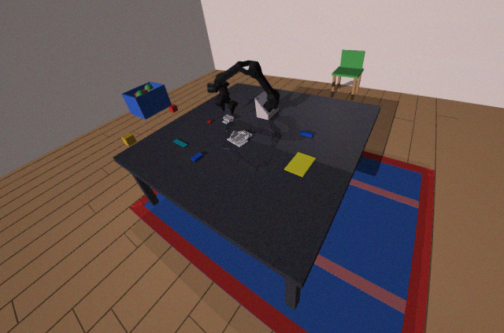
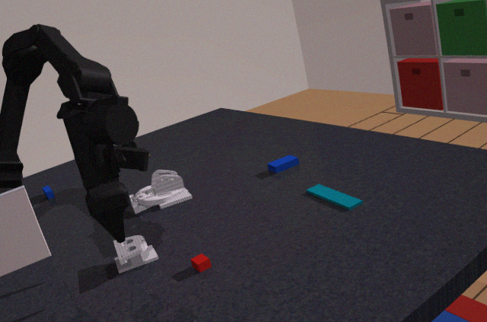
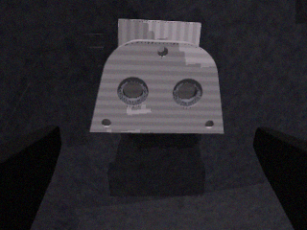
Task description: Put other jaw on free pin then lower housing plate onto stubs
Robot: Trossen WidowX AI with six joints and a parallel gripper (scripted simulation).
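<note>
The pale housing plate [image 1: 227,117] [image 2: 135,244] [image 3: 158,109], with two large holes and three small ones, sits raised on a small pale base. My gripper [image 1: 228,112] [image 2: 120,238] [image 3: 160,136] is open and empty, pointing down just above the plate. In the wrist view its fingers stand wide at the left and right of the plate's lower edge. The pale gripper assembly [image 1: 239,138] [image 2: 179,196] lies apart from it on the table, with a rounded piece [image 2: 167,181] raised on top. Its jaws, pins and gear teeth are too small to tell apart.
On the dark table [image 1: 244,194] [image 2: 256,240] are a red cube [image 1: 209,121] [image 2: 201,263], a teal slab [image 1: 180,142] [image 2: 334,196], blue blocks [image 1: 197,157] [image 1: 306,134] [image 2: 283,164] and a yellow slab [image 1: 300,164]. A pale wedge [image 1: 262,109] [image 2: 19,231] stands by the arm's base.
</note>
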